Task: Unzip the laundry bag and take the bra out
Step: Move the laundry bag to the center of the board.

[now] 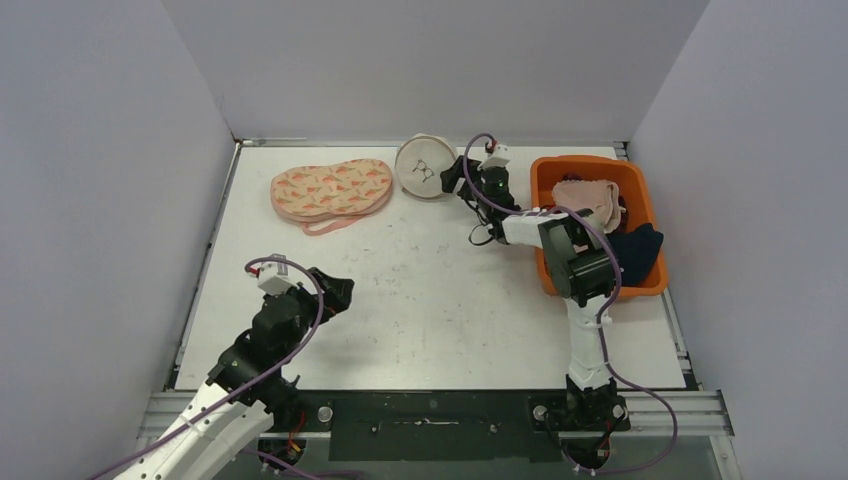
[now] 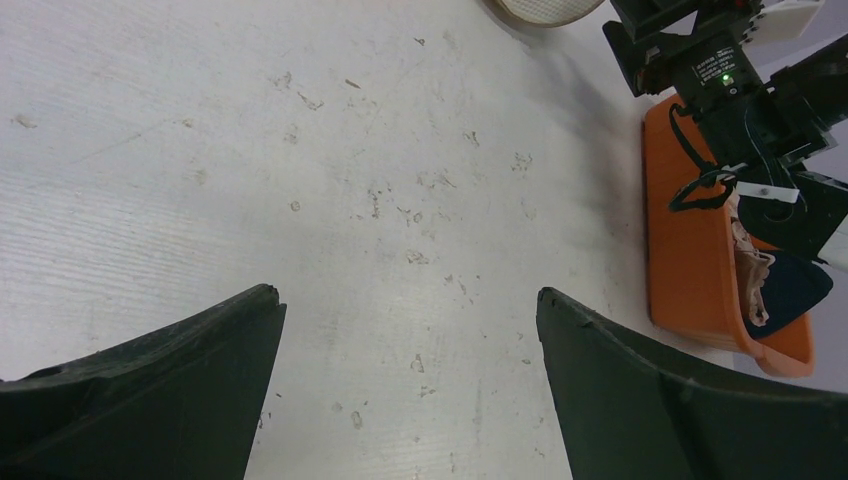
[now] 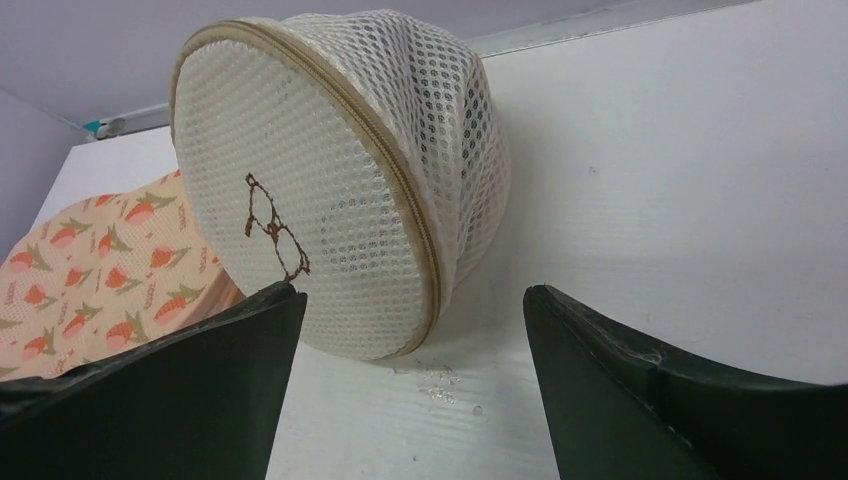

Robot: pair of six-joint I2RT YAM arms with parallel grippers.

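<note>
The laundry bag [image 1: 425, 166] is a round white mesh pouch with a tan zip around its rim, standing on edge at the back of the table. In the right wrist view the laundry bag [image 3: 340, 190] leans to the left, and the stretch of zip that shows looks closed. My right gripper [image 1: 449, 178] is open just right of it, low over the table, its jaws [image 3: 410, 300] facing the bag's lower edge without touching. A peach carrot-print bra [image 1: 332, 188] lies flat left of the bag, also visible as the bra [image 3: 90, 260]. My left gripper [image 1: 338, 291] hovers open over bare table [image 2: 410, 295].
An orange bin [image 1: 545, 175] at the back right holds a pink garment [image 1: 590, 200] and a dark blue one [image 1: 635, 250]. The right arm's forearm crosses over the bin's left wall. In the left wrist view the bin [image 2: 690, 260] sits at the right.
</note>
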